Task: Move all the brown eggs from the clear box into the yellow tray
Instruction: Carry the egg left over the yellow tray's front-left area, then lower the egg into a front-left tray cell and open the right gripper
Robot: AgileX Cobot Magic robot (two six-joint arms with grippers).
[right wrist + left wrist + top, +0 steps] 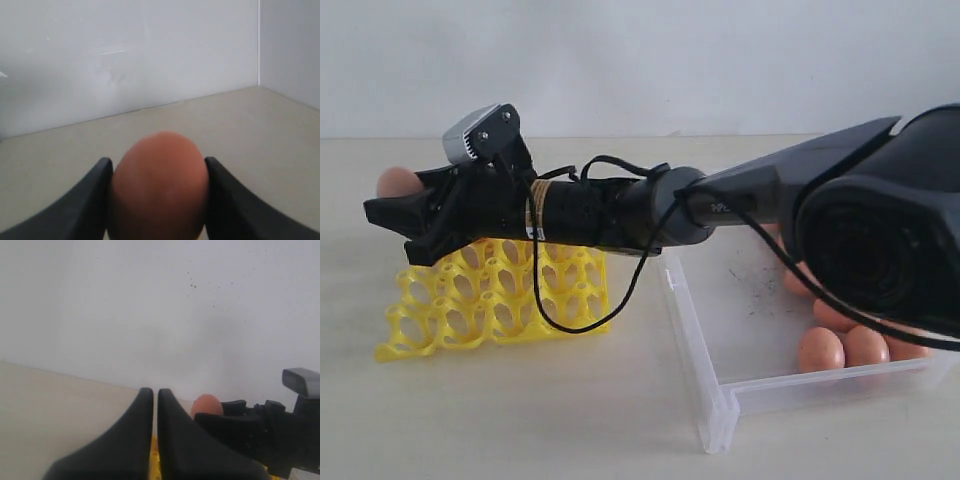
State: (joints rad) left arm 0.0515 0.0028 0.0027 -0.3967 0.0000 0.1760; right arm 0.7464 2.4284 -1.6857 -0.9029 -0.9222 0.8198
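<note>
— Since your cameras sit so close, can you read any brand or writing?

— Barely. A few pale letters sit on the dark sleeve of my right arm, too small to make out. A plain tan band wraps the wrist behind the fingers.

— What is the right pincer doing?

— My right pincer is clamped on one brown egg, with a matte black finger pressing each side of its smooth, orange-brown oval shell. In the exterior view the egg hangs above the left end of the yellow tray, clear of the cups. Whether it is straight over one, I cannot tell.

— And the left?

— My left pincer is closed with nothing in it. Its two black fingers taper together with only a thin slit between them.

— Describe the tray and the box.

— The tray is bright yellow plastic openwork, with round cups ringed by raised peaks, and it lies on the pale beige tabletop. The clear box lies just to its right. It is transparent plastic with low walls and has dark scuffs on its floor. The other brown eggs huddle at its right side, touching one another, partly hidden behind the bulky dark housing of my arm.
</note>
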